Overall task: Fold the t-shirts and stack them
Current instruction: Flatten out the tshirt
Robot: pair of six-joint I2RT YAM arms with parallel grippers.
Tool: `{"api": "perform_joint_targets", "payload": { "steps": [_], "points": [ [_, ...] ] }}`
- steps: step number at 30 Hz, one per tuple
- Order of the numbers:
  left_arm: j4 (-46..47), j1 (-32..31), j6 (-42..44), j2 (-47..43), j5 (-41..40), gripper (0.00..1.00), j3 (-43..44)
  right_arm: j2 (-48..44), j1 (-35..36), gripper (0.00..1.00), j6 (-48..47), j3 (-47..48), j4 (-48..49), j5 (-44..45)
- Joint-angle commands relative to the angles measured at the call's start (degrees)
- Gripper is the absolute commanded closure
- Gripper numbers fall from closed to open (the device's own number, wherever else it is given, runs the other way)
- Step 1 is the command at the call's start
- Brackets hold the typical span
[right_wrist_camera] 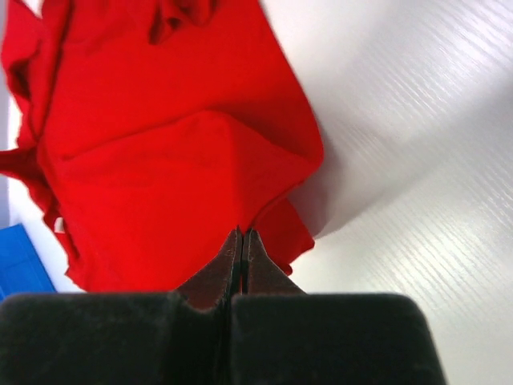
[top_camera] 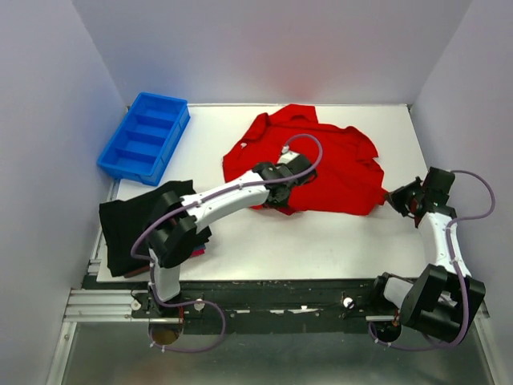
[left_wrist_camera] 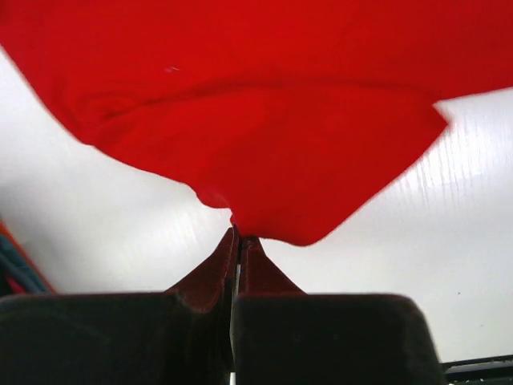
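left hand clamps the near hem of the red t-shirt, right hand clamps its right corner: still spreading it out, next calls for the right hand letting go.

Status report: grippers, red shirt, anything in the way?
Left gripper and right gripper shut on red t-shirt edges. Shirt crumpled, unfolded. Folded shirts, blue bin off left.

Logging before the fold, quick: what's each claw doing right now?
Left claw: closed, pinching an edge of the red t-shirt.
Right claw: closed, pinching the red t-shirt too.
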Motion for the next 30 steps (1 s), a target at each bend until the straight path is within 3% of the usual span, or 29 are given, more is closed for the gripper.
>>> {"api": "perform_joint_targets", "payload": {
  "steps": [1,8,16,20,24,27,30],
  "points": [
    [-2.1,6.3,2.7,-6.2,-2.9,1.00,-0.6,-2.3,-0.1,0.99,-1.3,5.8,-3.4,-2.8],
    [-4.9,10.6,3.4,-11.8,-5.8,1.00,0.1,-4.5,-0.1,0.99,-2.8,10.9,-10.0,-0.4],
    [-2.8,10.7,-3.2,-24.1,-5.9,1.00,-16.9,-8.6,-0.1,0.99,-4.0,4.4,-20.2,6.3],
    [-1.8,10.7,-4.6,-32.5,-7.4,1.00,-22.8,-8.0,-0.1,0.99,-5.5,-1.3,-18.2,7.8],
    [-2.9,11.3,-3.9,-35.0,-8.5,1.00,-22.6,-3.4,-0.2,0.98,-8.0,-2.8,-15.3,4.9],
    [-4.5,11.6,-3.6,-34.4,-10.7,1.00,-20.9,-1.7,-0.2,0.89,-7.0,-2.9,-14.7,6.1],
    [-4.9,12.5,-2.9,-34.2,-12.4,1.00,-19.5,-2.1,-0.1,0.63,-7.5,-3.7,-13.8,5.2]
  ]
}}
